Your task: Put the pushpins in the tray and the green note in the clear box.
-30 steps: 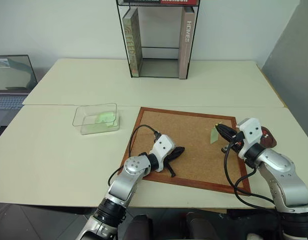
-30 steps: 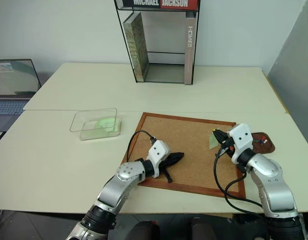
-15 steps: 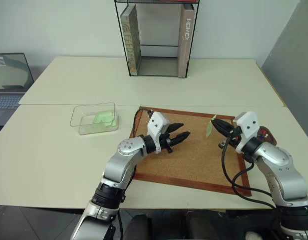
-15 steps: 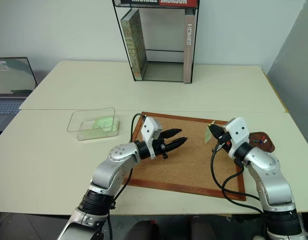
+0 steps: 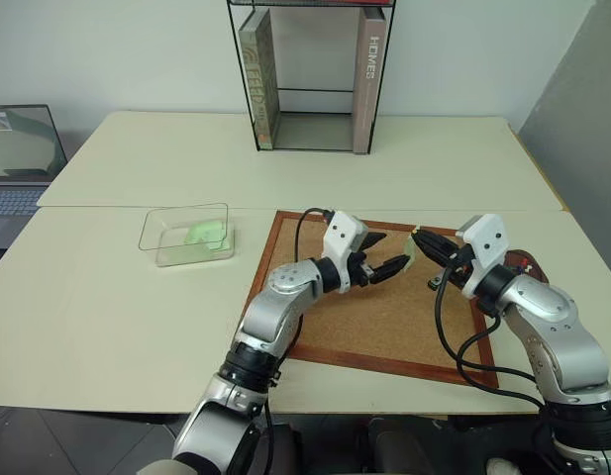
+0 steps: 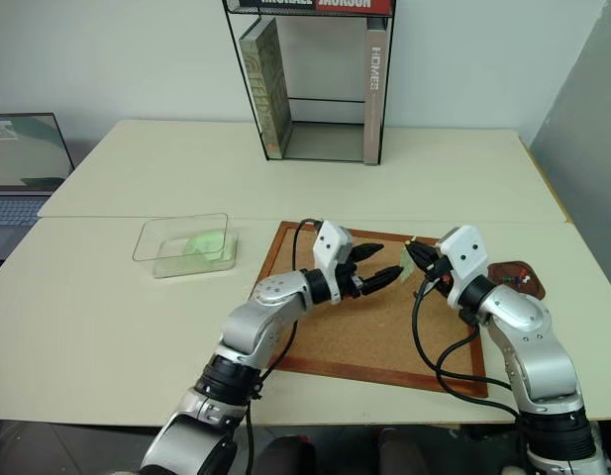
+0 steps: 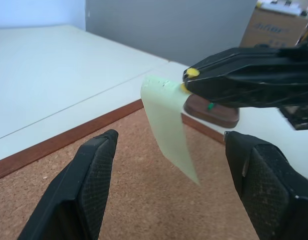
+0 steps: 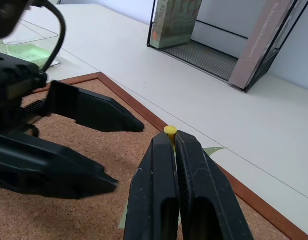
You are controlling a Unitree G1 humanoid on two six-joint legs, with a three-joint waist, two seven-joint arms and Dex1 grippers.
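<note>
I see two cream tables (image 5: 285,158) pushed together against a pale wall (image 5: 137,49), a grey partition (image 5: 582,99) at right, a laptop (image 5: 18,158) far left.

Left arm reaches forward and toward robot's right, forearm raised, wrist about level. Left gripper (image 5: 386,252) with two black jaws spread wide, one upper, one lower, tips aimed at right gripper. Right arm bent at elbow, forearm angled inward toward left. Right gripper (image 5: 418,237) about level, jaws pressed together, pinching yellow-headed pushpin (image 8: 169,131) and top of pale yellowish-green paper note (image 7: 169,123) at tips. Two grippers face each other, tips near, not touching.
</note>
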